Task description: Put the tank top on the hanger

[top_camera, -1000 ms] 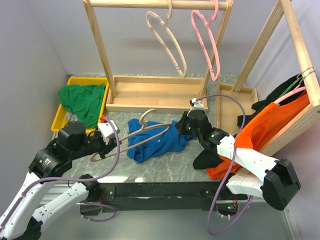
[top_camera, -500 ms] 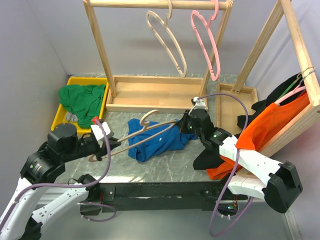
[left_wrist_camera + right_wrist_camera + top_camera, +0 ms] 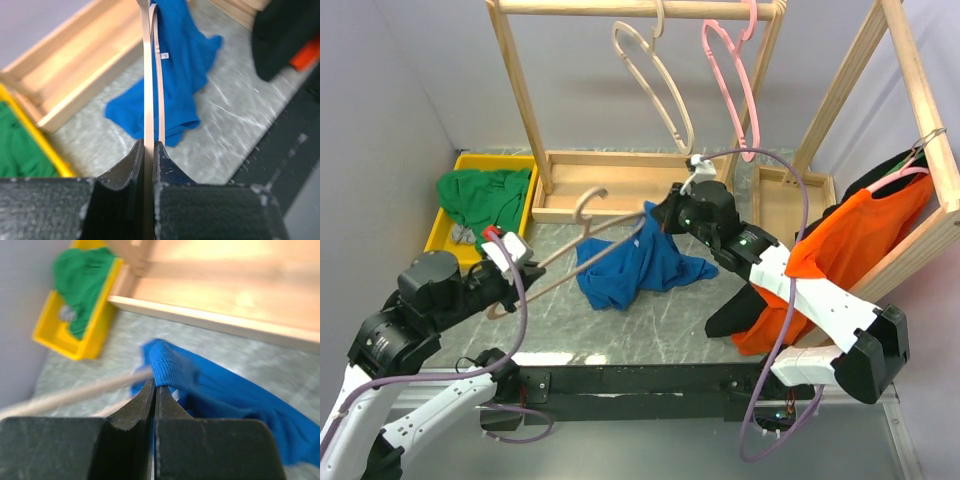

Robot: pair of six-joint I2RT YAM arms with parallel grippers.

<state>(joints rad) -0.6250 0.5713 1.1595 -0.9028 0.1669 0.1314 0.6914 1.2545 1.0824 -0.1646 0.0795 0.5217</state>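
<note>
My left claw (image 3: pixel 148 150) clamps the hanger (image 3: pixel 147 100). My right claw (image 3: pixel 154 390) pinches the tank top (image 3: pixel 225 395) (a strap, probably).

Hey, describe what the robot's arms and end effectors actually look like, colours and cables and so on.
The left arm and right arm have white link shells with chunky black joint housings. A thin purple cable loops loosely along each. The left end effector and right end effector are black, each with two tapering fingers. A small white block sits at each wrist.
</note>
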